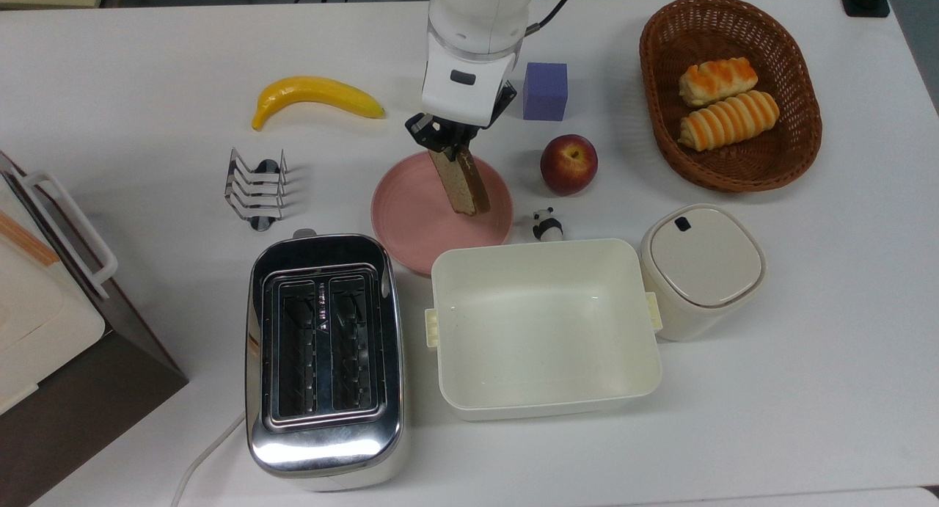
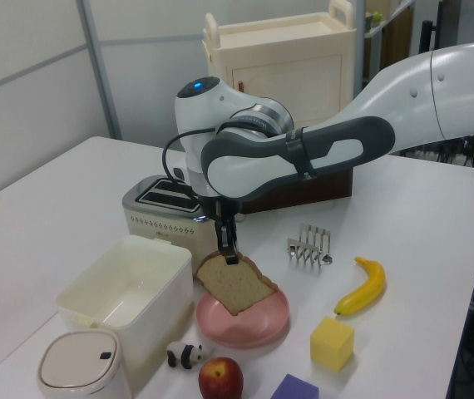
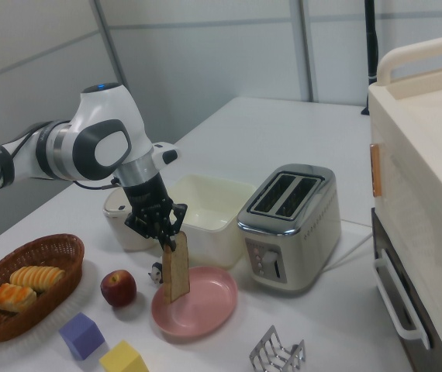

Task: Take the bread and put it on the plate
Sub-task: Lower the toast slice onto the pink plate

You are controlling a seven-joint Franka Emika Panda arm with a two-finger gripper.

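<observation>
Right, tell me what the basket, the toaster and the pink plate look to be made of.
The basket looks like woven wicker, brown and matte: its walls show a braided weave. The toaster seems to be polished metal, since its shell is mirror-bright and reflects the surroundings. The plate is plain pink with an even, low sheen; it could be plastic or glazed ceramic, and the look does not settle which.

A: Arm body?

B: Glossy white shells, dark grey bands at the joints. Blue light on top of one joint housing (seen in the left view and the right view).

A: Wrist end?

B: White boxy block with a small dark oval mark, seen from the top view. Black gripper below it, angular black brackets. Black cable loops along the wrist.
</observation>
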